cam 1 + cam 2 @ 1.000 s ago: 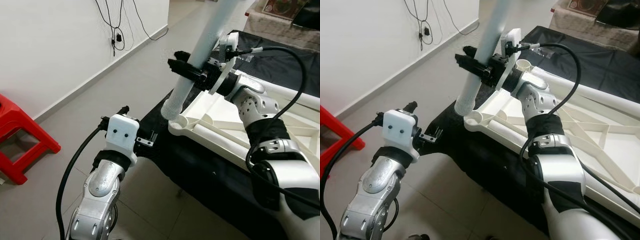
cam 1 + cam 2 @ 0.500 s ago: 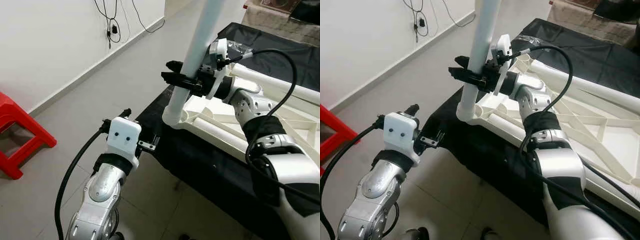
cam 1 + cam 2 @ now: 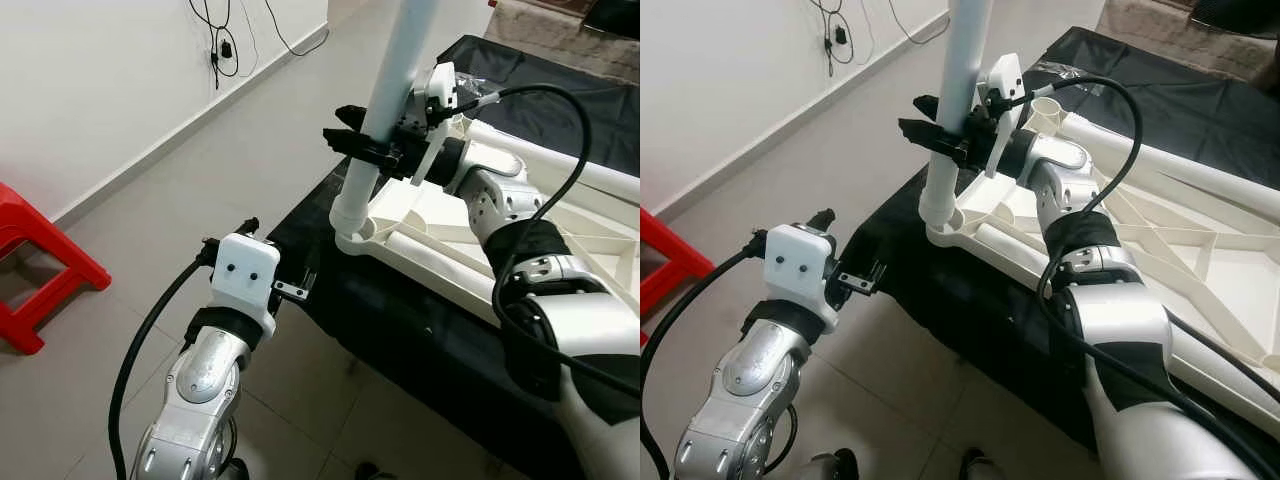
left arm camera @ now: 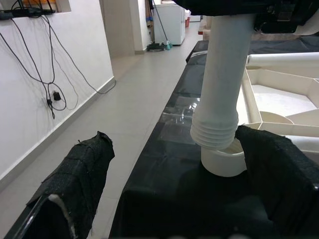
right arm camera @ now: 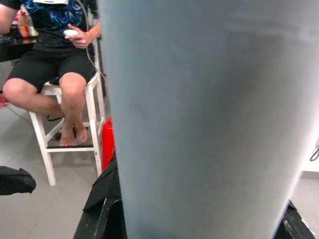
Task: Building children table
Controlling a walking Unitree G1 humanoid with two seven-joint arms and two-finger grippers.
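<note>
The right gripper has its jaws closed around the white table leg, which stands nearly upright with its threaded end at the corner socket of the upturned tabletop on the black-covered counter, while the left gripper waits with wide jaws beside the counter edge.

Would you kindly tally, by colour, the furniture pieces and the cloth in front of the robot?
White: 4 (upright leg, tabletop, two lying tubes)
Red: 1 (stool)
Black: 1 (cloth)
Total: 6
</note>
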